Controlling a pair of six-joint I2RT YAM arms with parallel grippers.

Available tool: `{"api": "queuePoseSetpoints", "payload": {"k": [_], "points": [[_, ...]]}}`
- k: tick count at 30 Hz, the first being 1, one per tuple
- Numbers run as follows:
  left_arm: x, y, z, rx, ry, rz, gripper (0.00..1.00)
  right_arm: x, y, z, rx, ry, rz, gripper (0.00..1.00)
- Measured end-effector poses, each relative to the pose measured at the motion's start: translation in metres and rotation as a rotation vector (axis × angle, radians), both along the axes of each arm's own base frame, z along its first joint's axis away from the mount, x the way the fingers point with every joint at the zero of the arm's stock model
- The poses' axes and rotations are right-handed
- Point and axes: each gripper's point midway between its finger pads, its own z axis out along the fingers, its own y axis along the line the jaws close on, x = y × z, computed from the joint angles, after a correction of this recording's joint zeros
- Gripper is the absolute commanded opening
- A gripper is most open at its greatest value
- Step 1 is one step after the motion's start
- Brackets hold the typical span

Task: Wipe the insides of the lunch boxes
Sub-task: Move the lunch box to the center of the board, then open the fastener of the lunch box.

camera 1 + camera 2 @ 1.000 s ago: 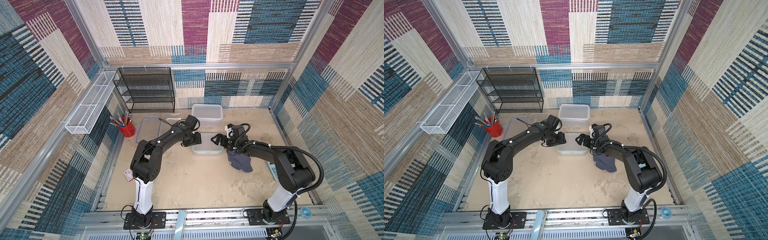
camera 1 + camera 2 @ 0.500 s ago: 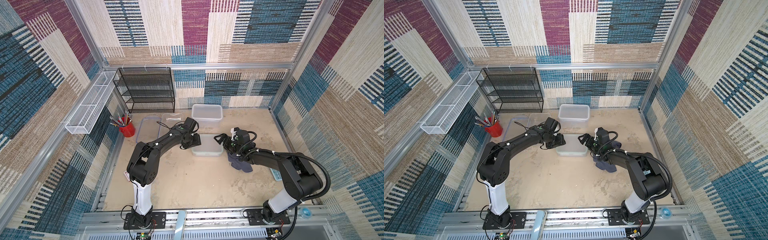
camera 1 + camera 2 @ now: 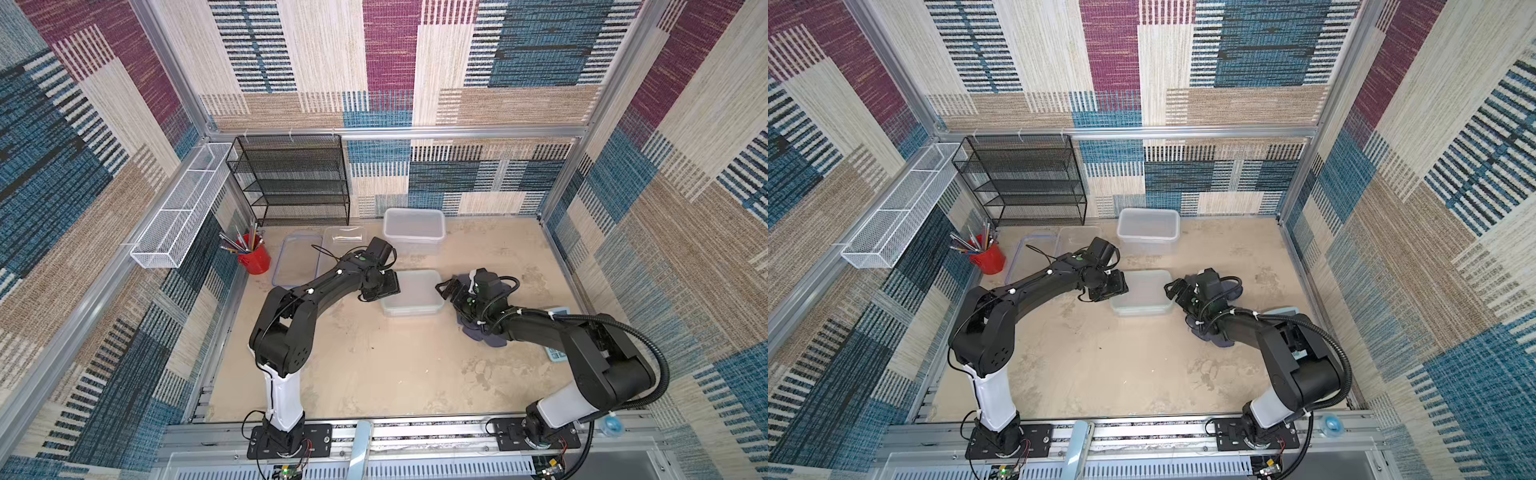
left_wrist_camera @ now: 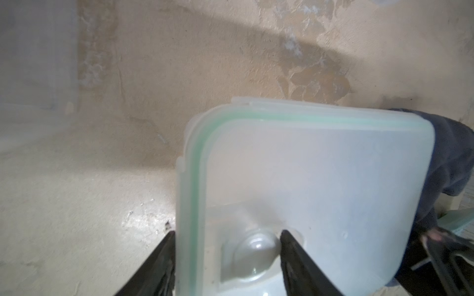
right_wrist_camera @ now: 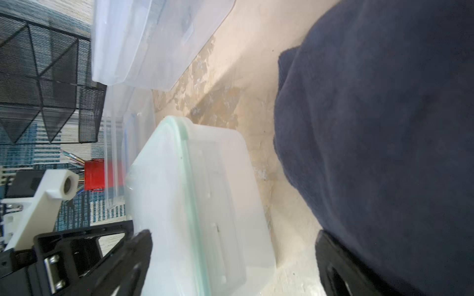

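**Left jaws:** set part-way apart, straddling one edge of the frosted lunch box (image 4: 320,179), which carries a green seal line. One finger (image 4: 156,266) lies against the outside of that edge. The other finger (image 4: 297,261) lies over the box face, with a domed bump between the two. Whether they clamp the box cannot be told.

**Right jaws:** spread wide, holding nothing. They stand at the opposite end of the same box. In the right wrist view the box end fills much of the gap. One finger (image 5: 133,256) is just beside the box; the other (image 5: 333,269) is partly covered by the dark blue cloth (image 5: 384,128).

**Frosted lunch box:** rests on the sandy surface (image 3: 374,365), directly between the two sets of jaws.

**Cloth:** lies on the surface under the right jaws.

**Other items:** the deep lunch box (image 3: 411,245) stands beyond both sets of jaws, well apart from them. The small clear lunch box (image 3: 345,239) and a blue-rimmed lid (image 3: 297,259) lie beyond the left jaws.
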Motion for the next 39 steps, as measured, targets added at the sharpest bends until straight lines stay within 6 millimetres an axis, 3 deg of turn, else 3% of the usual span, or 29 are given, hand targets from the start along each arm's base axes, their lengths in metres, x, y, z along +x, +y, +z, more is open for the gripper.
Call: {"api": "queuePoseSetpoints", "payload": {"k": [8,26,39], "points": [[0.000,-0.001,0.000,-0.002,0.001,0.001,0.63,0.004,0.004,0.022,0.100,-0.092,-0.025,0.90],[-0.001,0.000,-0.001,-0.009,-0.002,0.003,0.62,-0.006,0.022,0.002,0.298,-0.066,-0.049,0.78],[-0.002,0.000,-0.002,-0.007,0.000,0.003,0.61,0.005,0.019,0.004,0.413,-0.108,-0.124,0.72]]}}
